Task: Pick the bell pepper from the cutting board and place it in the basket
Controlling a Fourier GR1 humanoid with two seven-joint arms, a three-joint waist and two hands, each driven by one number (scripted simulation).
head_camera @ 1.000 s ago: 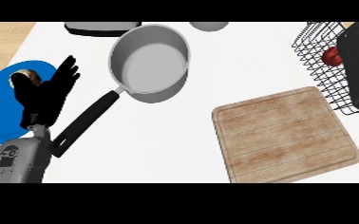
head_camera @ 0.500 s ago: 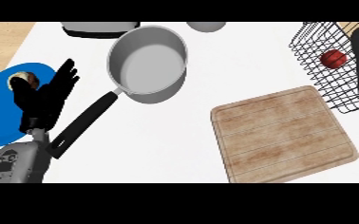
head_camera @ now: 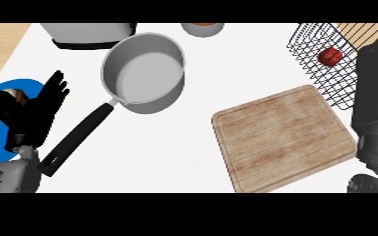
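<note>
The red bell pepper [head_camera: 329, 55] lies inside the black wire basket [head_camera: 313, 69] at the upper right, with nothing holding it. Below and left of the basket, the wooden cutting board [head_camera: 284, 135] has nothing on it. My right hand [head_camera: 367, 95] shows only as a dark shape along the right edge, beside the basket and board, cut off by the frame. My left hand [head_camera: 35, 114] rests open at the far left, fingers up, over a blue plate [head_camera: 16, 87].
A grey saucepan [head_camera: 143, 73] sits left of centre, its black handle [head_camera: 77, 136] pointing toward my left hand. A grey appliance [head_camera: 87, 34] and a small bowl [head_camera: 201, 28] stand at the back edge. White counter lies between pan and board.
My right hand has drawn back from the pepper toward the right edge, leaving the pepper alone in the basket. The left hand has not moved.
</note>
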